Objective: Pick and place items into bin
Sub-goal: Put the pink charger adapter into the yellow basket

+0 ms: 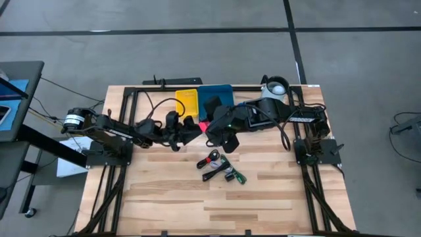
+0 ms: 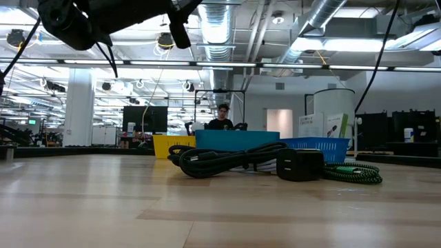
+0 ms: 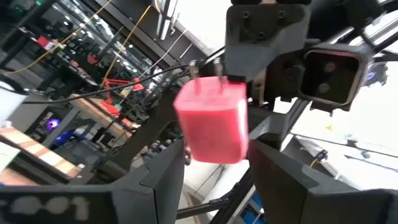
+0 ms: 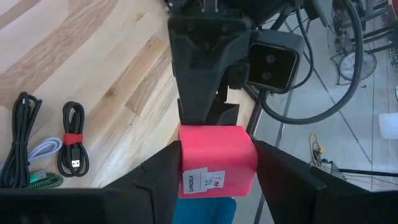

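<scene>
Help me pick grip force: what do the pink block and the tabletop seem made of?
Pink block: probably moulded plastic, smooth and matte, with rounded edges and a paper label. Tabletop: wood, pale planks with visible grain, perhaps sealed given its soft sheen.

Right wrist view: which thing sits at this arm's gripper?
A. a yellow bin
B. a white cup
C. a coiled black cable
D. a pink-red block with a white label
D: the pink-red block, with its white label, sits right at the right gripper, while the coiled black cables lie apart from it on the wooden table.
</scene>
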Robot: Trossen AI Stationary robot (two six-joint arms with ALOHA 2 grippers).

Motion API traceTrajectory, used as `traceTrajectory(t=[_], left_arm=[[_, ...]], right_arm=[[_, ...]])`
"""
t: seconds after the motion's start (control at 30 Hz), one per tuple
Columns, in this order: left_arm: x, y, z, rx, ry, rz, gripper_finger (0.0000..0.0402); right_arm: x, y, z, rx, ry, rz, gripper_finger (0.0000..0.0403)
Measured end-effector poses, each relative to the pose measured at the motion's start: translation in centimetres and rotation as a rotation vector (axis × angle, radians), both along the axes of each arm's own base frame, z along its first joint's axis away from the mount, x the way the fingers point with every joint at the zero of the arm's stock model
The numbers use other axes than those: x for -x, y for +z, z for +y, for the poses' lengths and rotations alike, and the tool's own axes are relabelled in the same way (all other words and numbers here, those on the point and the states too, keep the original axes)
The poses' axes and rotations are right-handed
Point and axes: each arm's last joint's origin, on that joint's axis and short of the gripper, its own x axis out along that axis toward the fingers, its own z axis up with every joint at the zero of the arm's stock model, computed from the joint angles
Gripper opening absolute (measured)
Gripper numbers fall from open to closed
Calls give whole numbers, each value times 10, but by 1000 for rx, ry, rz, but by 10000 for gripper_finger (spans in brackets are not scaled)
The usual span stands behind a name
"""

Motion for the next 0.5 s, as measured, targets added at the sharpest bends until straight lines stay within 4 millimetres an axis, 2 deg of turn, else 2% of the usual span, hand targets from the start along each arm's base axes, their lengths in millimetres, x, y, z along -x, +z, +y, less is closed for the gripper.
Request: traceTrajectory(t=[0.13, 0.27, 0.5], left_arm=[[-1, -1, 0, -4, 14, 12, 167], [-1, -1, 1, 0, 24, 14, 167], [0, -1, 1, 3, 30, 10, 167]], right_arm=[[0, 0, 0, -7, 6, 7, 158], [0, -1, 0, -11, 9, 8, 158], [-1, -2, 1, -36, 23, 8, 196]])
